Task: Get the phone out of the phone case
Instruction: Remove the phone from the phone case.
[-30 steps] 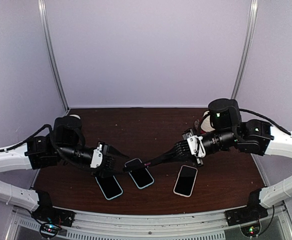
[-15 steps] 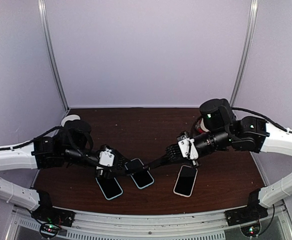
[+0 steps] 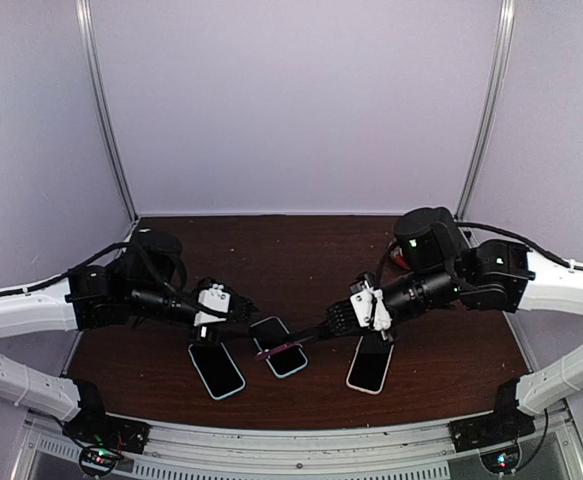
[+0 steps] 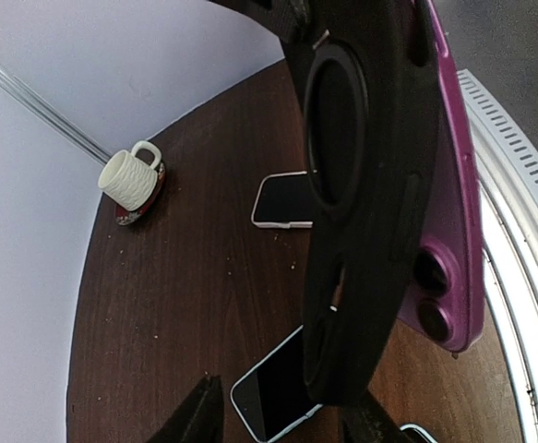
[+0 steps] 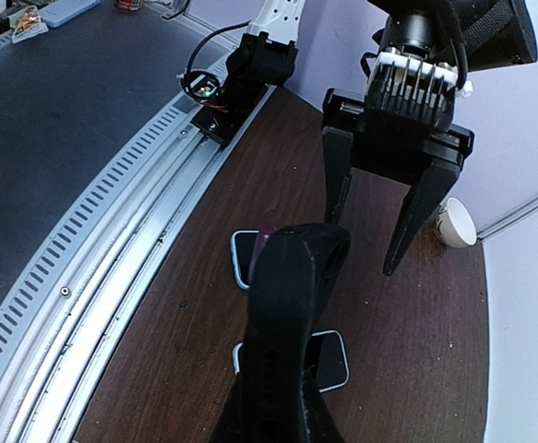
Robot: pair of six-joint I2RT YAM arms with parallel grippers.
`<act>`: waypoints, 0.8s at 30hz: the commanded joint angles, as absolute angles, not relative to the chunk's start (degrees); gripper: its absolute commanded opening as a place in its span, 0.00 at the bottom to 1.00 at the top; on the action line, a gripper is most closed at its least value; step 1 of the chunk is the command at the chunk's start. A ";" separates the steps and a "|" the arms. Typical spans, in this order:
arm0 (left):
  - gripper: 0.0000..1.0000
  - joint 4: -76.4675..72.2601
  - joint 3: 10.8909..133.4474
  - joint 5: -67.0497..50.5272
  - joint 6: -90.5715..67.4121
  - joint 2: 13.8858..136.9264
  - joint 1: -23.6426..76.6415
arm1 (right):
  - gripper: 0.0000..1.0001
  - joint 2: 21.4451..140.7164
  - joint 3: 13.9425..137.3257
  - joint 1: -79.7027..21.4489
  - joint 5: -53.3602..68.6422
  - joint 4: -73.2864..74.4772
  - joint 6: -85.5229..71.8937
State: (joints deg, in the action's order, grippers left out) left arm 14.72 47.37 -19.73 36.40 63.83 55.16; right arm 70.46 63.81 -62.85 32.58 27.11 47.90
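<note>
One soft black phone case [image 4: 370,166] with a raised ring on its back, held up off the dark brown wooden table [image 3: 271,260] between the two arms, turned edge-on. Beside it and partly clear of it, a glossy purple phone [image 4: 448,185], two dark round lenses showing at its lower end; cannot tell whether its other end is seated in the case. Gripped by the right gripper [image 3: 306,338], pinched narrow on the case. Faced by the left gripper [image 5: 361,247], jaws spread, clamping nothing. Underneath, lying flat and screen-up: a light-blue-edged phone [image 3: 216,370], a second blue-edged phone [image 3: 291,362] and a white-edged phone [image 3: 370,362]. Farther back, a cream ribbed cup [image 4: 130,178] upright on a dark red saucer [image 4: 144,205]; inside hidden.
</note>
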 commanded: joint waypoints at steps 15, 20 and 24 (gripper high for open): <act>0.38 -2.02 45.75 -14.77 41.46 55.51 49.08 | 0.00 60.69 56.90 -64.59 14.09 10.18 46.23; 0.37 -4.67 42.07 -15.44 43.14 50.88 48.43 | 0.00 57.76 55.02 -64.59 11.05 8.15 46.51; 0.35 -3.66 38.93 -23.85 46.24 46.48 48.43 | 0.00 55.61 53.51 -64.58 10.86 4.49 47.15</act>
State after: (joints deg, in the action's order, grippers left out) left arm -0.40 41.87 -16.95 43.75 49.87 48.58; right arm 58.59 54.06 -64.51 13.19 12.99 46.76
